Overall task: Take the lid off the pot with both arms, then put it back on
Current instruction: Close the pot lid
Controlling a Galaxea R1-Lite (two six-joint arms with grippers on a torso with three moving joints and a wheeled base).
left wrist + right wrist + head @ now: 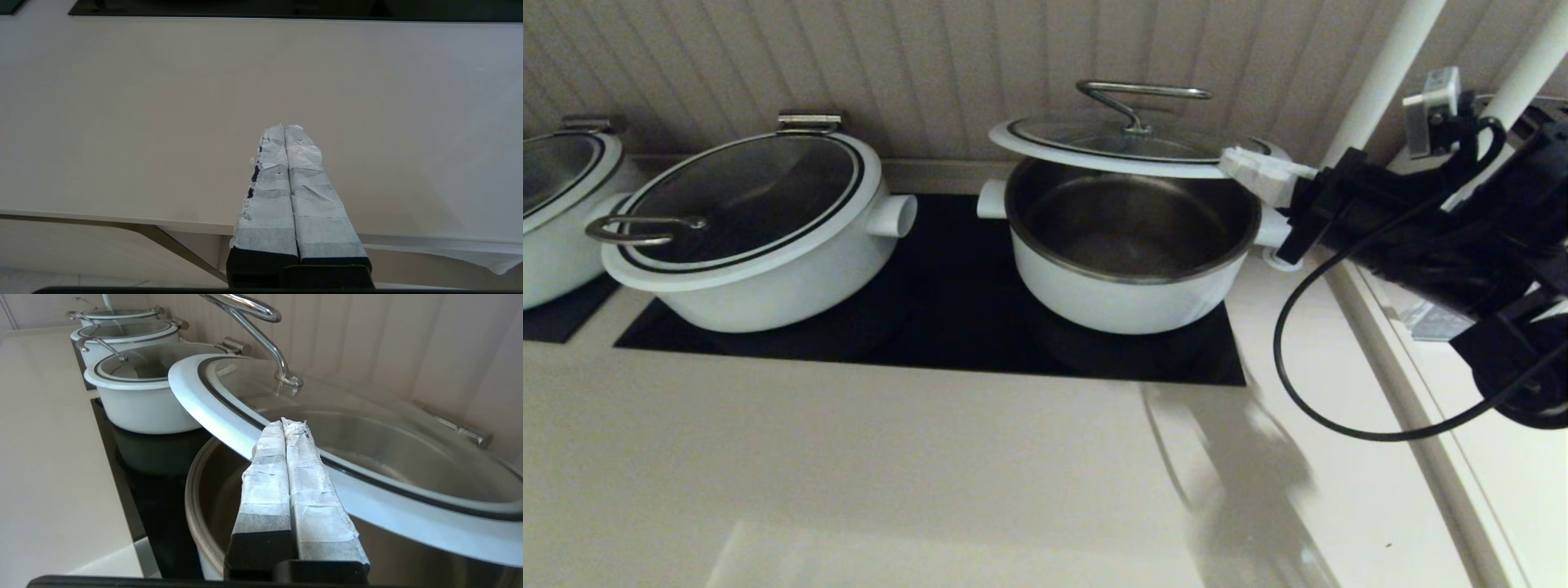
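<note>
The pot (1127, 286) stands on the right part of the black cooktop, its steel inside showing; its rim shows in the right wrist view (192, 498). The lid (1111, 147) is raised above the pot and tilted, front edge up; it also shows in the right wrist view (220, 412). My right gripper (1233, 162) is shut, its taped fingers against the lid's right rim, the tips (284, 424) reaching the black ring. I cannot tell whether the lid rests on them. My left gripper (284, 128) is shut and empty over bare counter, out of the head view.
A wider white pot (752, 237) with a loop-handled lid stands on the cooktop (947, 335) to the left, another pot (556, 212) at the far left. A ribbed wall runs close behind. White posts (1380, 73) stand at the right. Pale counter (849, 474) lies in front.
</note>
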